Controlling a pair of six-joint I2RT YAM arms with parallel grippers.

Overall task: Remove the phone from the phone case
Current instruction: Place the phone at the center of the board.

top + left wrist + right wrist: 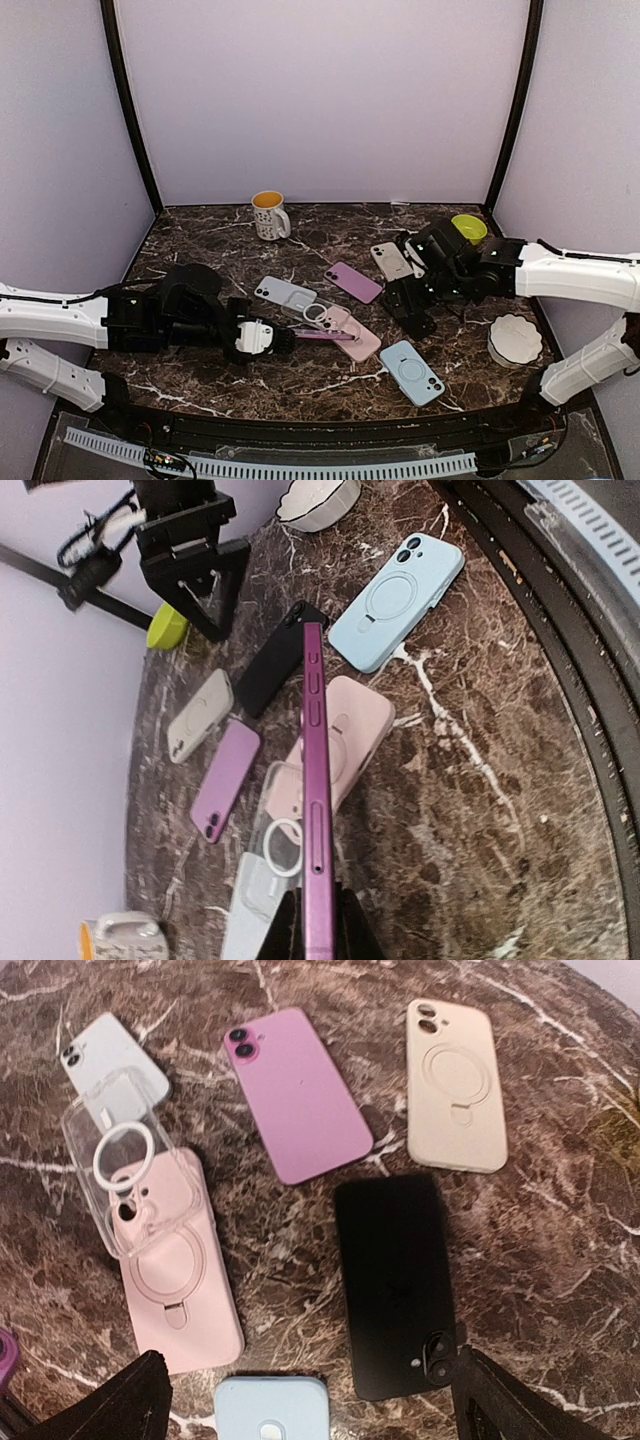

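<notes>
Where the left gripper (318, 930) clenches it, the purple phone (317, 760) stands on edge over the pink case (362, 345). 1 clear case (125, 1170) lies just beside, overlapping that pink case; right gripper (412, 310) gapes wide above the black phone (395, 1280).

Bright, even light; soft shadows.

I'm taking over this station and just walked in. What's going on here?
The left gripper is shut on a slim purple phone and holds it on edge over the dark marble table. A clear phone case with a white ring lies on the table, overlapping a pink phone case, and looks empty. The right gripper is open and hovers over a black phone without touching it.
</notes>
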